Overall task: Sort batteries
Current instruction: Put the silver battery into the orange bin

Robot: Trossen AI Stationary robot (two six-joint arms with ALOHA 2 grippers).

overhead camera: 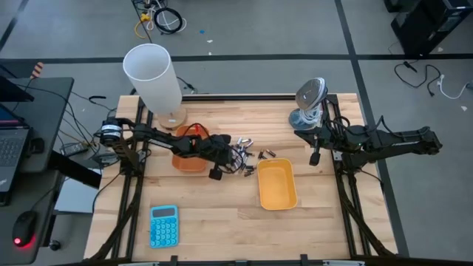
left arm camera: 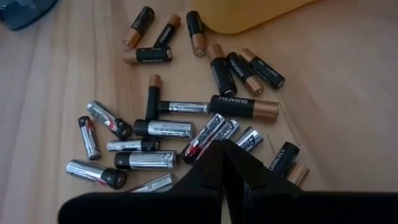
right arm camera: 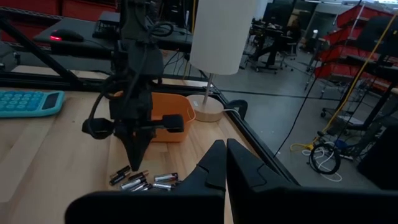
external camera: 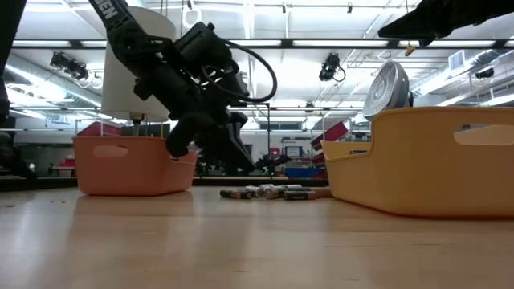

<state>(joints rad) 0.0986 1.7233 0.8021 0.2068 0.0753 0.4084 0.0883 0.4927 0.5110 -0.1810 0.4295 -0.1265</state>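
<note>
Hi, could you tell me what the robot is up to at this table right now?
It is sorting batteries, which lie loose in a pile on the wooden table between the orange tray and the yellow tray. The left gripper hangs shut just above the pile, holding nothing. The right gripper, also shut, waits off to the side by the small fan. The yellow tray looks empty.

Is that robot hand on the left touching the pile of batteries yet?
Apart. In the right wrist view, the left hand hangs closed, its tip above the batteries with bare wood visible between.
</note>
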